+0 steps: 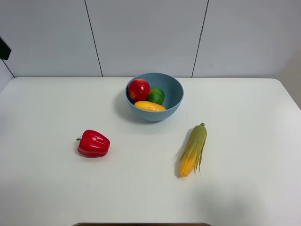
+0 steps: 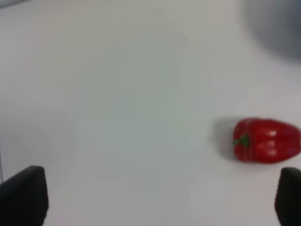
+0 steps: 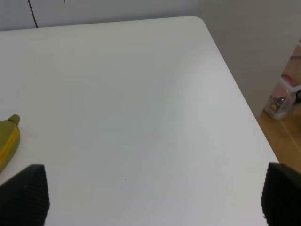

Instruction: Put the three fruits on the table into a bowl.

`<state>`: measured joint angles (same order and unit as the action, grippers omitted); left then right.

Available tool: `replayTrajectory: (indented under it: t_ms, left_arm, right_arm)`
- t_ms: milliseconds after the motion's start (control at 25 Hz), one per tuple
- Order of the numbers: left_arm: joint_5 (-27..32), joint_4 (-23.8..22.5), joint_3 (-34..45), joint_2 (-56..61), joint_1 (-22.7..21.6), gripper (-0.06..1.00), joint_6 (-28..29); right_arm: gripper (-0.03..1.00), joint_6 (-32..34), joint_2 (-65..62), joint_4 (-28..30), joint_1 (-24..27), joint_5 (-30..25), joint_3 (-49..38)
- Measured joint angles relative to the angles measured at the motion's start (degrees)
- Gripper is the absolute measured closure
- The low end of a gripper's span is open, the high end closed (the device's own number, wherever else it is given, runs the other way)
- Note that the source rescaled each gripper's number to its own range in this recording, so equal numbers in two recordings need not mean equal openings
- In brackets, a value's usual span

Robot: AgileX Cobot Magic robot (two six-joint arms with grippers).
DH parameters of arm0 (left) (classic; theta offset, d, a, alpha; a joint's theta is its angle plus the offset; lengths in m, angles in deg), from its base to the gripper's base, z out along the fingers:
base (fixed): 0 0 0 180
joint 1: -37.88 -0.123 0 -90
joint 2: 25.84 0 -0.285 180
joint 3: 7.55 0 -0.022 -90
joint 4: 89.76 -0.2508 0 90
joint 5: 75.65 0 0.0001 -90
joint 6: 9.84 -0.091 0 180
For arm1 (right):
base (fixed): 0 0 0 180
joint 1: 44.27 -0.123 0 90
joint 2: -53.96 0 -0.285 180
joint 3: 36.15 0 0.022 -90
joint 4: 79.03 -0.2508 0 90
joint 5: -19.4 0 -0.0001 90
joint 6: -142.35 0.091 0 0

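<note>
Fruit sitting in bowl

Pepper [image 1: 93, 143] is lying left on the table [image 1: 47, 188]; apple [image 1: 138, 89], lime [image 1: 156, 95] and mango [image 1: 149, 106] are resting in the bowl [image 1: 171, 89]; corn [image 1: 193, 149] is lying right; left gripper [image 2: 160, 197] and right gripper [image 3: 155, 197] are gaping wide, holding nothing.

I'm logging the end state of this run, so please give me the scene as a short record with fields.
bowl: light-blue bowl, far centre of the table
in bowl: apple, lime, mango, touching one another
on table, left: red bell pepper, lying on its side
on table, right: corn cob, husk tip pointing away from the camera
left gripper: open, empty, above bare table near the pepper
right gripper: open, empty, above bare table
fruits left outside bowl: none
</note>
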<state>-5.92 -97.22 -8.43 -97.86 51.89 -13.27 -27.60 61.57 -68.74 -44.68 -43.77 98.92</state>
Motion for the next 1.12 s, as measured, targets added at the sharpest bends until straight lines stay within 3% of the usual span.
replayTrajectory:
  t_ms: [240, 560, 800, 920, 1120]
  left_arm:
    - [0.1, -0.7, 11.4, 13.6, -0.9, -0.02, 0.3]
    - [0.0, -1.9, 30.3, 31.7, -0.9, -0.02, 7.5]
    - [-5.2, -2.8, 42.4, 45.2, -1.1, -0.02, 9.3]
    - [-6.7, -1.6, 47.8, 50.4, -3.2, -0.02, 9.5]
    - [-7.4, 3.8, 52.6, 57.7, -10.8, -0.02, 7.2]
  right_arm:
    - [0.22, 0.0, 0.0, 0.0, 0.0, 0.0, 0.0]
    - [0.22, 0.0, 0.0, 0.0, 0.0, 0.0, 0.0]
    - [0.22, 0.0, 0.0, 0.0, 0.0, 0.0, 0.0]
    - [0.22, 0.0, 0.0, 0.0, 0.0, 0.0, 0.0]
    - [0.22, 0.0, 0.0, 0.0, 0.0, 0.0, 0.0]
